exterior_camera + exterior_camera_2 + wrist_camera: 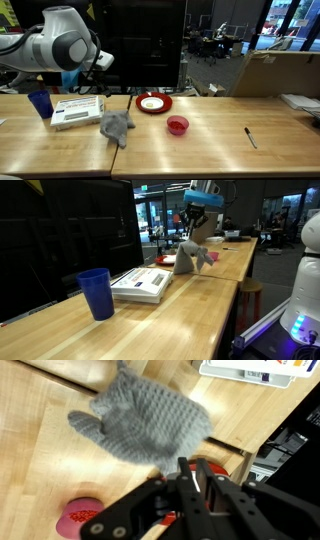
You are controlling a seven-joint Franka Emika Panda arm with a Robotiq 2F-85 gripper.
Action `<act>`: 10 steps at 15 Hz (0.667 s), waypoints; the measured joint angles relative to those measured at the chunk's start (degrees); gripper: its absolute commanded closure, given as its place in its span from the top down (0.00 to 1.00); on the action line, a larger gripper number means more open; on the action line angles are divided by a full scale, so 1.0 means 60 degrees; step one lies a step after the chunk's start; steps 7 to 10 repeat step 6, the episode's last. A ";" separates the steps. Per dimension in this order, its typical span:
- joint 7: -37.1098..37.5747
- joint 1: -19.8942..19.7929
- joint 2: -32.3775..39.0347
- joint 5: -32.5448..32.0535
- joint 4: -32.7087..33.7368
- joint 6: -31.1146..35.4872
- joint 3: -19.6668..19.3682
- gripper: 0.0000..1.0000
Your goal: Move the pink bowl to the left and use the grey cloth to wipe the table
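The grey cloth (117, 125) is in the air above the wooden table (210, 145), and also shows in an exterior view (189, 258) and in the wrist view (145, 422). The pink bowl (177, 125) stands on the table just right of the cloth, and at the lower left of the wrist view (80, 517). My gripper (101, 62) hangs well above the table, up and to the left of the cloth. It also shows in an exterior view (198, 222). In the wrist view its fingers (192, 463) are closed together with nothing between them.
A red plate (153, 102) with something white on it sits behind the bowl. A white box (77, 111) and a blue cup (40, 103) stand left of the cloth. A black pen (250, 137) lies far right. A cardboard box (275, 72) stands behind the table.
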 measured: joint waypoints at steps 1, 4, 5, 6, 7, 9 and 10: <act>0.0000 0.0029 -0.0006 0.0027 0.0044 -0.0111 -0.0025 0.53; -0.0002 0.0123 -0.0009 0.0168 0.0149 -0.0313 -0.0114 0.73; -0.0003 0.0158 -0.0009 0.0231 0.0172 -0.0346 -0.0148 0.79; -0.0003 0.0192 -0.0010 0.0307 0.0188 -0.0349 -0.0179 0.87; -0.0003 0.0192 -0.0010 0.0307 0.0188 -0.0349 -0.0179 0.87; -0.0003 0.0192 -0.0010 0.0307 0.0188 -0.0349 -0.0179 0.87; -0.0003 0.0192 -0.0010 0.0307 0.0188 -0.0349 -0.0179 0.87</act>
